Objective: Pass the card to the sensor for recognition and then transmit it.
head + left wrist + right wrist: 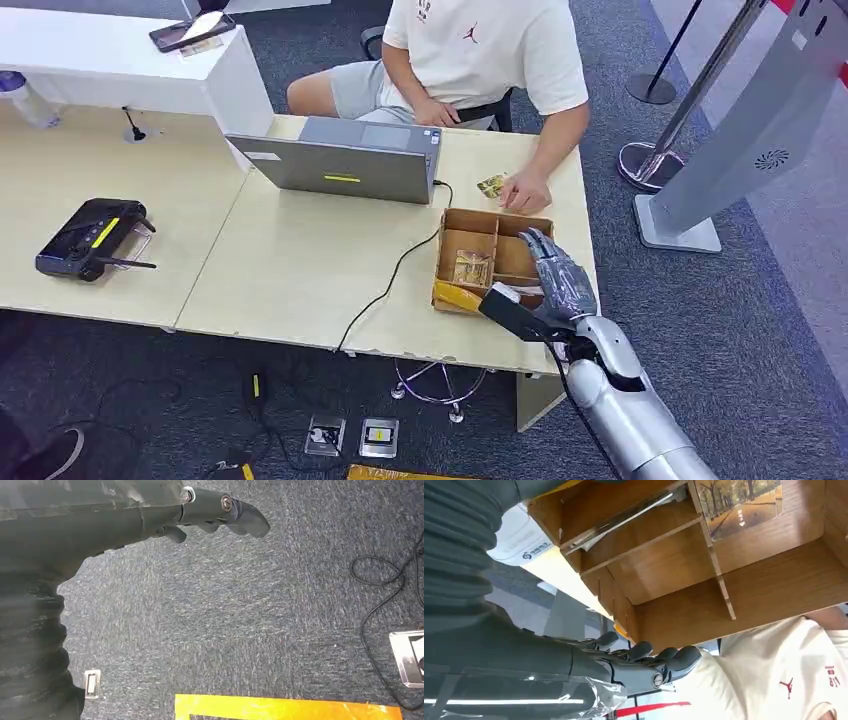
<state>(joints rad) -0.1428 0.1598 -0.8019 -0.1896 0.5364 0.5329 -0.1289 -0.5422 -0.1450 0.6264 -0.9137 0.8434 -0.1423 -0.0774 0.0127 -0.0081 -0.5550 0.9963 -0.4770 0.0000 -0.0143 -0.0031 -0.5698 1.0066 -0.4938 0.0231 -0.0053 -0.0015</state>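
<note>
One card [470, 268]: lying in the tray [447, 237], just left of the right hand [560, 280].
Right hand: hovering, spread, holding nothing.
Left hand [220, 512]: hanging, open.

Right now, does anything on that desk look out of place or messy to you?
Little stands out. One card lies loose on the table by the person's hand, outside the wooden box that holds another card. A black cable trails off the table's front edge.
</note>
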